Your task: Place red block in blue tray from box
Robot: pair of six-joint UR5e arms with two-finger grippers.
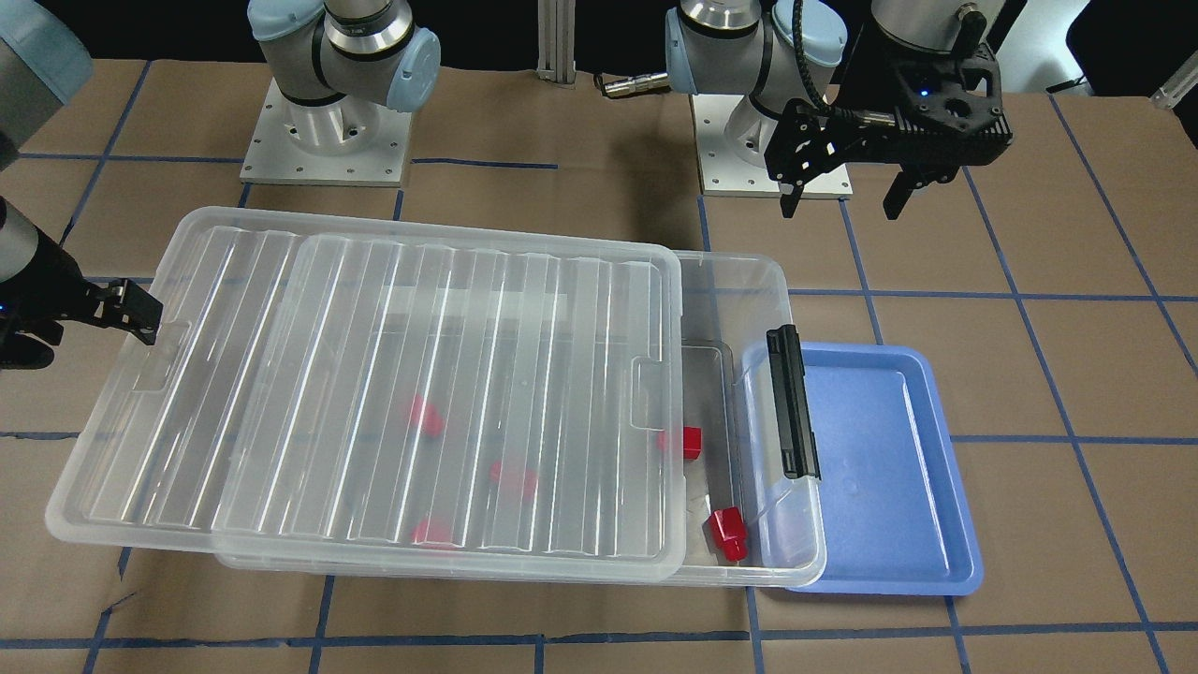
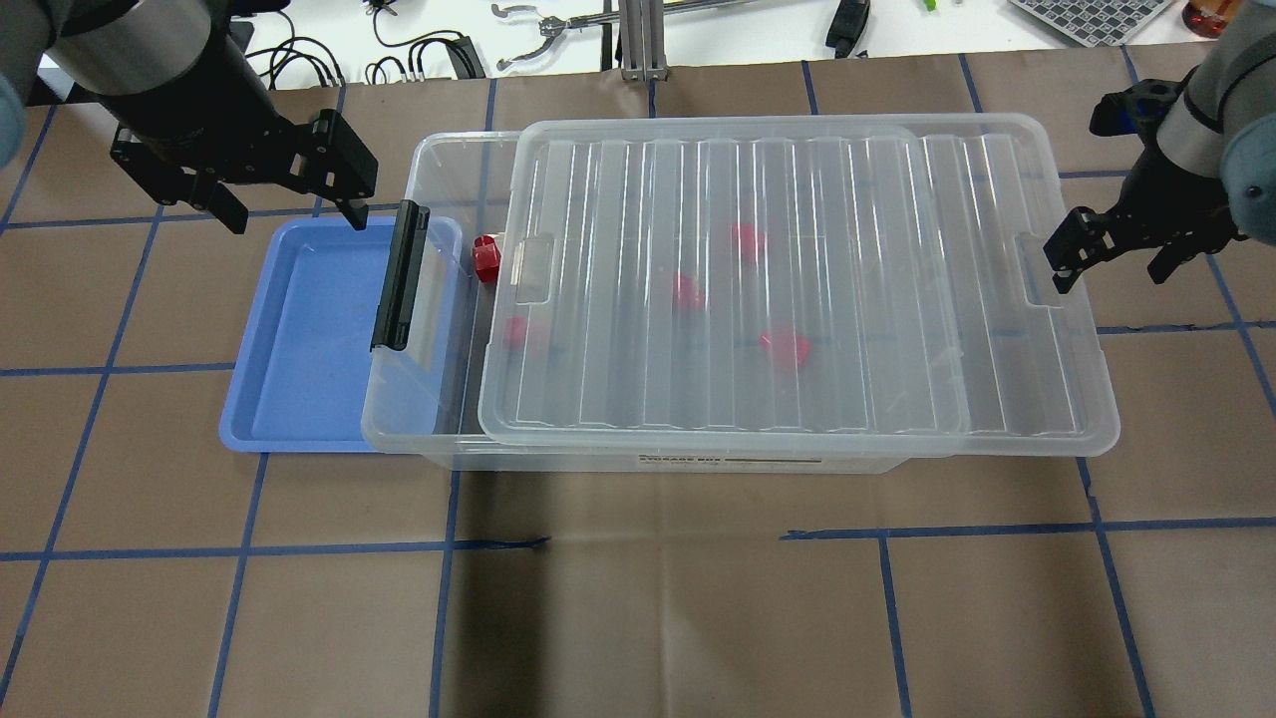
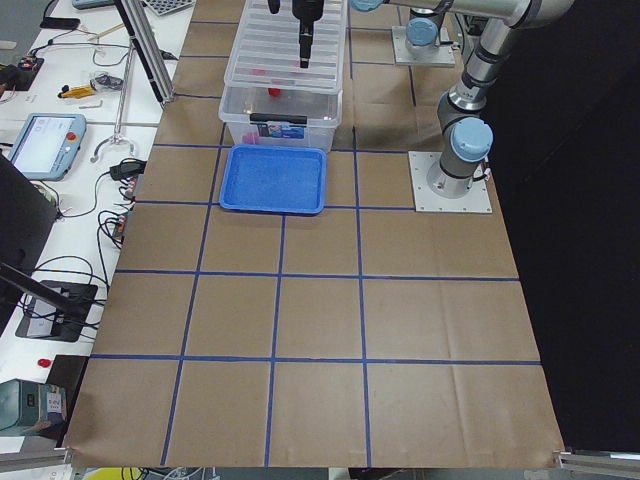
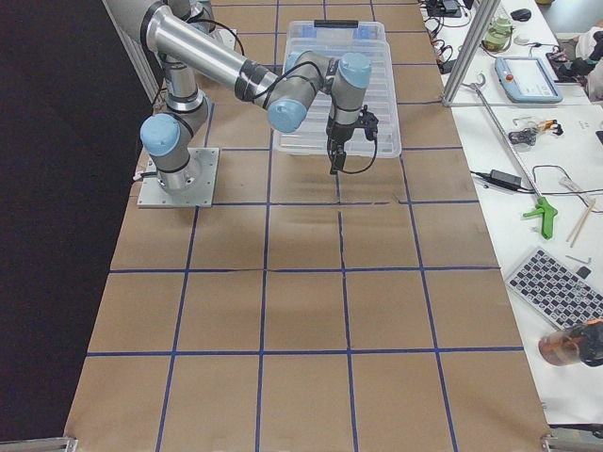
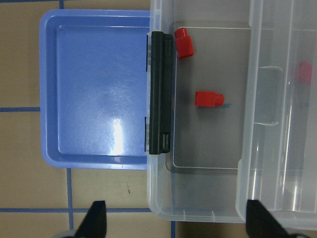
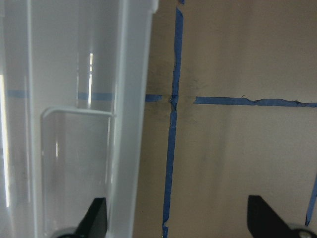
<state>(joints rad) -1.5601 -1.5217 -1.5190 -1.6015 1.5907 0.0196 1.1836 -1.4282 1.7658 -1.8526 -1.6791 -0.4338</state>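
Because the lid (image 2: pixel 847 249) sits offset toward the right arm's side, the latch end of the box (image 2: pixel 429 329) is uncovered. There the red block (image 5: pixel 209 99) lies exposed, with another block (image 5: pixel 183 43) beside the black latch bar (image 2: pixel 399 274). The picking step is judged to be in hand. The left end effector (image 2: pixel 296 214) is held above where the empty blue tray (image 2: pixel 299 329) meets the box on the counter (image 2: pixel 638 598), its fingers apart. The right end effector (image 2: pixel 1109 271) is likewise spread, beside the lid's far end. A descent into the gap, clear of the latch, is called for.

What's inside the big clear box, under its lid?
Three red blocks show blurred through the ribbed lid; two more lie uncovered at the black latch end. Their exact shapes under the lid are too blurred to tell.
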